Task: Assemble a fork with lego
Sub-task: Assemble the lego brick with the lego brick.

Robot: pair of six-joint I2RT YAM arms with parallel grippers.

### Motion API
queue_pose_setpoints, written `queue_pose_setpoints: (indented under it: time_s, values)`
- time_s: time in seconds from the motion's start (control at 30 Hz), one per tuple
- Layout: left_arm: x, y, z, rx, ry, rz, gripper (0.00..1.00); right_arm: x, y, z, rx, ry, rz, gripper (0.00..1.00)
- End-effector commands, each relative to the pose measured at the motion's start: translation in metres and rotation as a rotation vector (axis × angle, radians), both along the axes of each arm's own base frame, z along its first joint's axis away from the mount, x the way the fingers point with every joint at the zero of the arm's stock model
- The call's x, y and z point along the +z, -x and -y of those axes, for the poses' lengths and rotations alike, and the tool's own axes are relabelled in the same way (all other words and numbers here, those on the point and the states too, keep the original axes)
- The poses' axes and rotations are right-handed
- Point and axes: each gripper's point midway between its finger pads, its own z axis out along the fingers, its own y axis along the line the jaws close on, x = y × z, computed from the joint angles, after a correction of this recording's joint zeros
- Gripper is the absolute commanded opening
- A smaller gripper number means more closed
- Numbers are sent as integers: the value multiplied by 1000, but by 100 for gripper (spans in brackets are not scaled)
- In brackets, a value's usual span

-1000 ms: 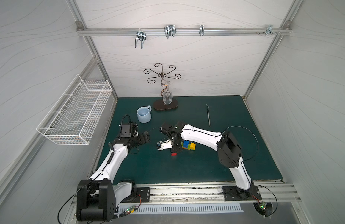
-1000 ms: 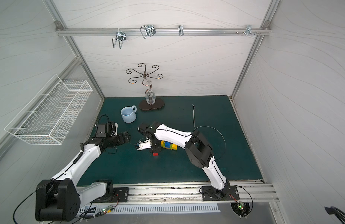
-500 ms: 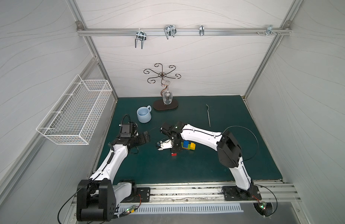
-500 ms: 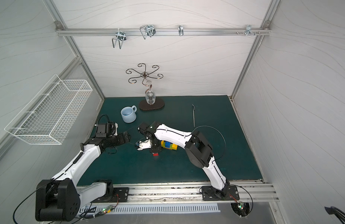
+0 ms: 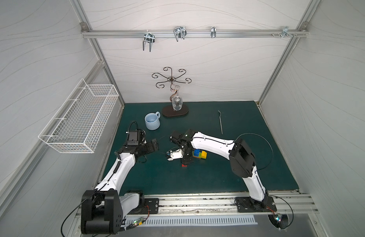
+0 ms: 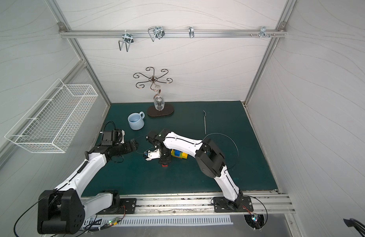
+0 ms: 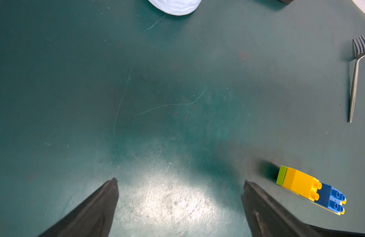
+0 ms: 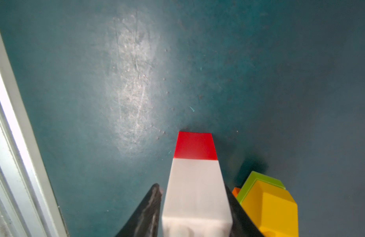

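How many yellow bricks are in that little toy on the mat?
2. One yellow brick joins the lime green brick, beside the blue brick; the second yellow brick peeks out on the blue one's far side, mostly hidden. Others may be concealed.

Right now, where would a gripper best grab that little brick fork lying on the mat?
Likely the white-and-red handle, from above, pinched across its flat sides: it stands upright, narrow and straight, while the prong end is wider and studded.

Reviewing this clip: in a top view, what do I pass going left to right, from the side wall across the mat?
Basket → mug → lego fork → metal fork. The glass stand overlaps its neighbours, so it is left out.
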Motion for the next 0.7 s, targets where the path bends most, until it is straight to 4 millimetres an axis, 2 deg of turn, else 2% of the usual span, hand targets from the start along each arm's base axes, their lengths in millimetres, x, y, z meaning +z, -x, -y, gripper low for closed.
queue_pose_setpoints:
  time_s: [0.0,0.23,0.47,0.67]
  values:
    - [10,-10,-2,19,9,48,100,11,5,5,-18,-8,-17,51]
    - [10,-10,-2,19,9,49,100,23,-9,0,-61,-53,36,60]
    - [18,-12,1,8,26,95,100,50,-26,1,-143,-130,60,61]
    - [27,-14,17,-51,96,138,100,75,-44,8,-233,-192,98,65]
